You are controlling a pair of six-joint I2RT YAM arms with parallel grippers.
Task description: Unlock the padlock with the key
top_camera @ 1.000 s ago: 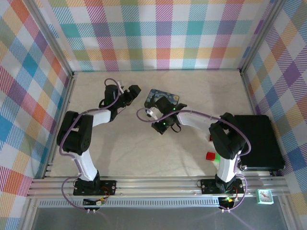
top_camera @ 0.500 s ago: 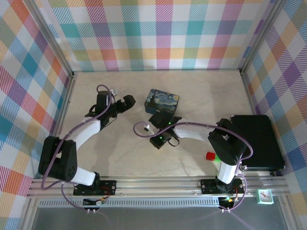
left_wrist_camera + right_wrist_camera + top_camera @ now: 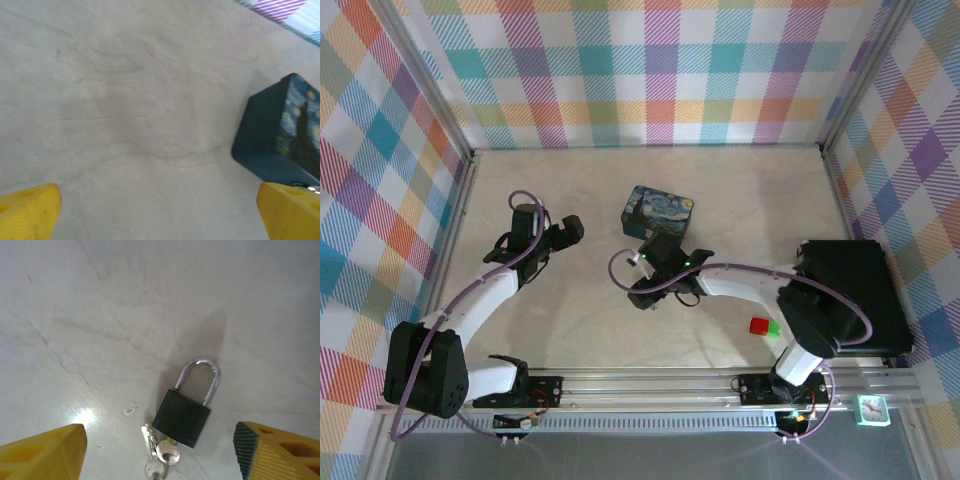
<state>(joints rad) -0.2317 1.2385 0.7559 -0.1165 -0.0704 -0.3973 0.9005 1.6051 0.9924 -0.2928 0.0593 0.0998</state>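
Left gripper (image 3: 160, 212) and right gripper (image 3: 161, 452) gape empty; the light, stiff, slick padlock (image 3: 182, 416), key (image 3: 158, 458) at its base, probably suits pinching across its body.

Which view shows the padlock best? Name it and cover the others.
The right wrist view: the padlock lies flat on the table, black body and silvery shackle sharp, the key at its base. In the top external view the right gripper hangs over that spot. The left wrist view faces the blue tin.

The left claw (image 3: 160, 212) gapes wide, the right claw (image 3: 160, 450) seemingly too
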